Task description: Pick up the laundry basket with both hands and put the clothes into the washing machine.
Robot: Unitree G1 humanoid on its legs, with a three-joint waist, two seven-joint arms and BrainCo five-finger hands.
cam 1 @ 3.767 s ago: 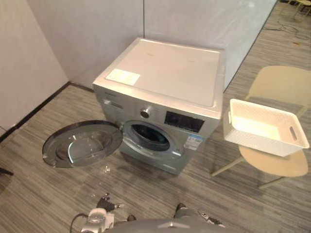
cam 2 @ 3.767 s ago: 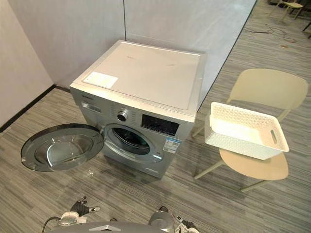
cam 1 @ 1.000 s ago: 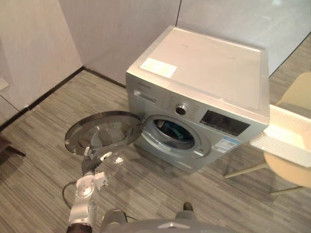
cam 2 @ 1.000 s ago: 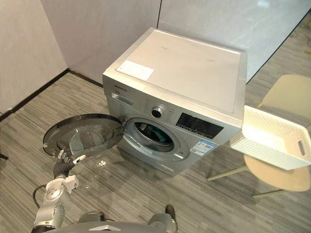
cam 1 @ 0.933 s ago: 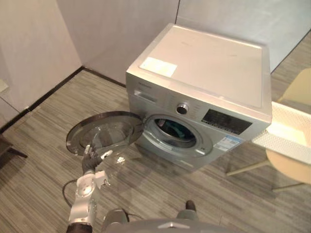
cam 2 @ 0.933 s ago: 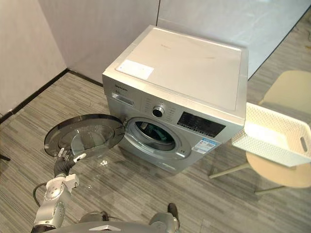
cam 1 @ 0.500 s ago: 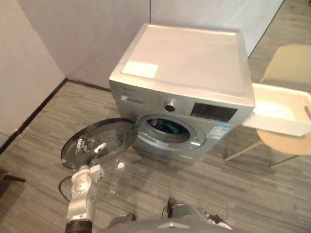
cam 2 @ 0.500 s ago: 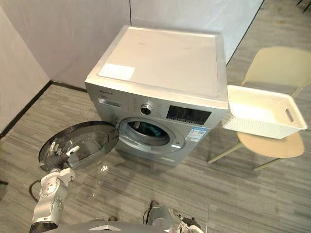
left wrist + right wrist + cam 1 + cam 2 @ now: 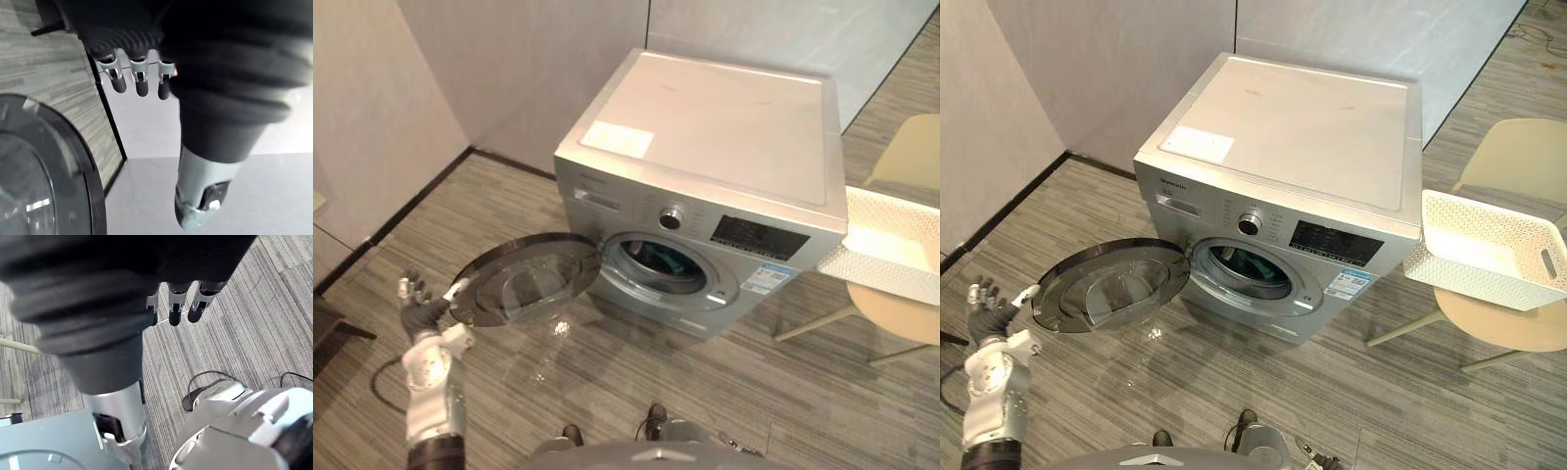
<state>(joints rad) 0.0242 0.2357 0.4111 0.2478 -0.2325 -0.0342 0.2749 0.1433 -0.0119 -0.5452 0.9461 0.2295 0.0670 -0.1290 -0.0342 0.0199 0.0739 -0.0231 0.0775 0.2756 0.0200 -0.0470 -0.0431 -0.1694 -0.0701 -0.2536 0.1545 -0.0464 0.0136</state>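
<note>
Left eye view: the left hand (image 9: 414, 311) hovers just beside the open door (image 9: 524, 292) of the washing machine (image 9: 705, 147). Right eye view: the laundry basket (image 9: 1489, 250) sits empty on a chair (image 9: 1513, 328); teal clothes (image 9: 1253, 264), I think, lie in the drum. The basket should be light, stiff plastic, best taken by its end slots. Left wrist view: fingers (image 9: 137, 81) released. Right wrist view: right hand (image 9: 174, 303) slack above the floor (image 9: 244, 308).

My left forearm stands upright at the near left. My left hand (image 9: 419, 315) is held up, palm away from me, with its fingers (image 9: 407, 289) straight and spread and the thumb out to the right. My right hand (image 9: 93, 298) hangs with relaxed, straight fingers (image 9: 175, 313), thumb apart, holding nothing.
</note>
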